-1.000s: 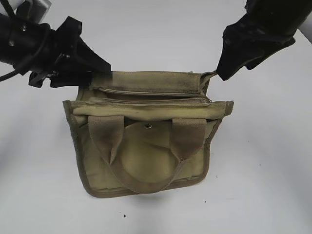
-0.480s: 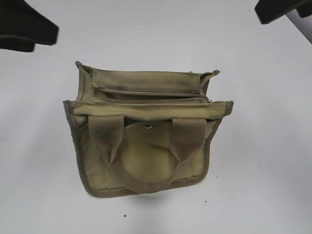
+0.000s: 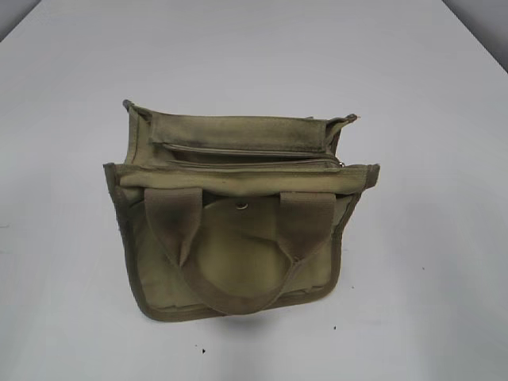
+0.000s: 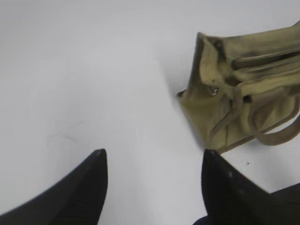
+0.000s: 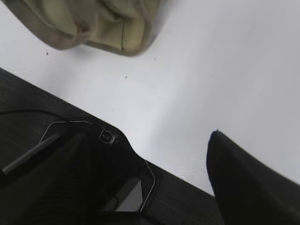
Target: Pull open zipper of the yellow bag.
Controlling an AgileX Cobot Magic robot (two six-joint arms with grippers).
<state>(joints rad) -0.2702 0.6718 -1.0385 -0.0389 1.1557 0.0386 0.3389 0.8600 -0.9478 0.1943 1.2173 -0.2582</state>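
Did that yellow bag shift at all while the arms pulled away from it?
No. The yellow bag sits at the same spot on the white table, beside the same dark specks.

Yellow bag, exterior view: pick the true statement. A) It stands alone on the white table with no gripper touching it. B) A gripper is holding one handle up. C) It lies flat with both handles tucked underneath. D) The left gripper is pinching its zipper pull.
A: the exterior view shows only the yellow bag on the white table, with no arm in that frame; both wrist views show open jaws hanging over bare table away from it.
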